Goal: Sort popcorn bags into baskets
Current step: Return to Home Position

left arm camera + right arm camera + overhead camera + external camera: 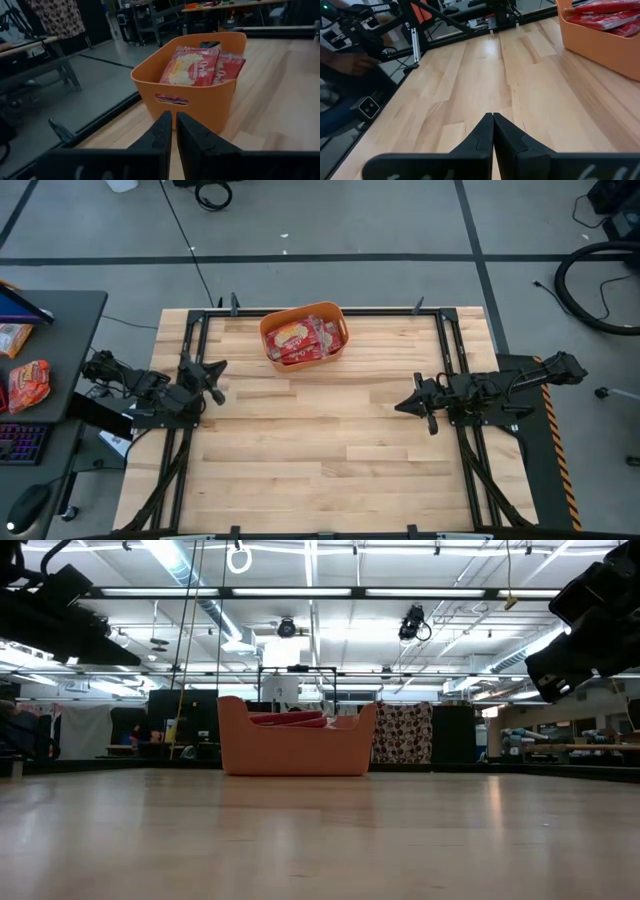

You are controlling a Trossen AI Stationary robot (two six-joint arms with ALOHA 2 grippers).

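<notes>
An orange basket (304, 336) stands at the table's far middle with several red popcorn bags (300, 340) lying and leaning inside it; the left wrist view shows the bags (197, 65) upright against one another. My left gripper (216, 380) rests shut at the table's left edge, pointing toward the basket (200, 100). My right gripper (407, 406) rests shut at the right side over bare wood. Both hold nothing.
A side desk (50, 340) left of the table carries loose snack packets (28, 385) and a keyboard. Black frame rails (190, 340) run along the table's left, right and far edges. The wooden tabletop (320, 450) lies between the two arms.
</notes>
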